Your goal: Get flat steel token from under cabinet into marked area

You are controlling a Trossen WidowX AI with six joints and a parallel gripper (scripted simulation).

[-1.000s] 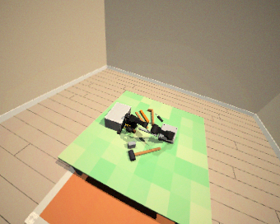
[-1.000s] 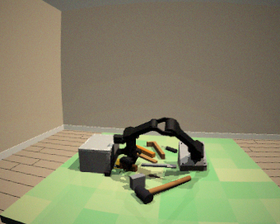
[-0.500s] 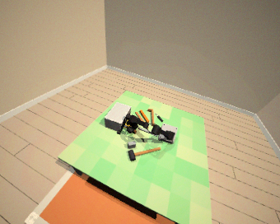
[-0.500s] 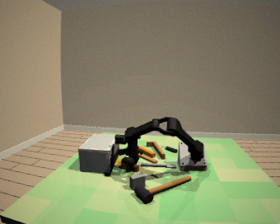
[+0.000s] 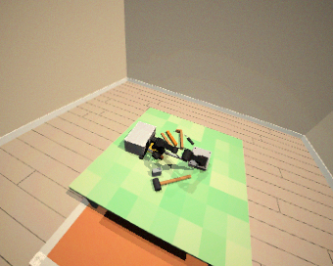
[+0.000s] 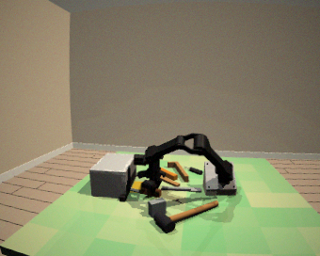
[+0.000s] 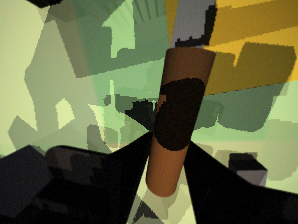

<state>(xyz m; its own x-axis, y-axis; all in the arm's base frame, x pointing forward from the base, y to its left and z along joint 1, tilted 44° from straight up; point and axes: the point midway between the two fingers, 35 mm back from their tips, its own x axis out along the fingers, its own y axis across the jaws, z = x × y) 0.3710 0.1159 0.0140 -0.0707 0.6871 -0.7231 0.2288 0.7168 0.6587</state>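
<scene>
Your gripper (image 5: 158, 153) (image 6: 152, 188) (image 7: 167, 138) is close in front of the cabinet (image 5: 141, 134) (image 6: 110, 178), whose front wall blocks you at low height. On the hammer's side, a grey block (image 5: 157, 172) (image 6: 157, 207) and the hammer (image 5: 175, 180) (image 6: 194, 212) bar a low sweep; opposite, orange pieces (image 5: 171, 138) (image 6: 168, 174) do. Above these low things, you have room to pass.

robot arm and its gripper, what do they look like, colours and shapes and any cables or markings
The arm is black, with chunky joints and slim links, on a light grey block-like base with small dark dots on it. The gripper is black too, with two fingers that taper towards their tips. No cables or lettering can be made out.
</scene>
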